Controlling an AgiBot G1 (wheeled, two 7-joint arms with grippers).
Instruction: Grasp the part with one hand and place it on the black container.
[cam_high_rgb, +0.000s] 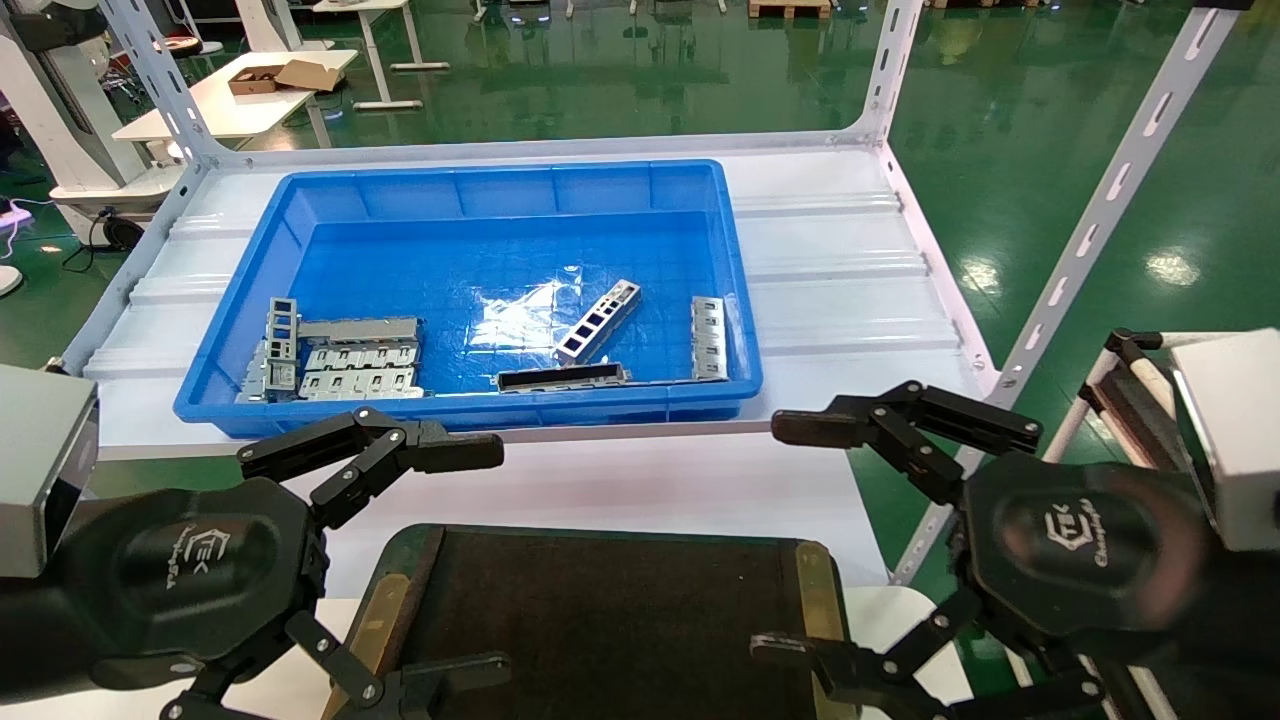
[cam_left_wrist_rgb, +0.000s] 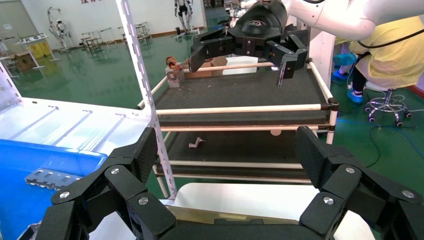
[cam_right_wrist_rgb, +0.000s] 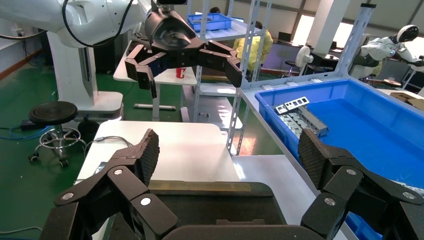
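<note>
The part (cam_high_rgb: 598, 321), a small silver strip with four windows, lies slanted on the floor of the blue bin (cam_high_rgb: 250, 260), right of its middle. The black container (cam_high_rgb: 600, 620) sits at the near edge, between my two hands. My left gripper (cam_high_rgb: 500, 560) is open and empty over the container's left rim. My right gripper (cam_high_rgb: 765, 540) is open and empty over its right rim. The left wrist view shows my left gripper (cam_left_wrist_rgb: 226, 150) open with nothing between the fingers. The right wrist view shows my right gripper (cam_right_wrist_rgb: 227, 150) open above the container (cam_right_wrist_rgb: 210, 200).
In the bin lie a long dark-slotted bar (cam_high_rgb: 562, 377), wider tabbed plates (cam_high_rgb: 360, 355) at the left and another strip (cam_high_rgb: 706, 338) at the right wall. White slotted rack posts (cam_high_rgb: 1100, 200) rise at the right. A dark-shelved cart (cam_left_wrist_rgb: 240, 90) stands on my right.
</note>
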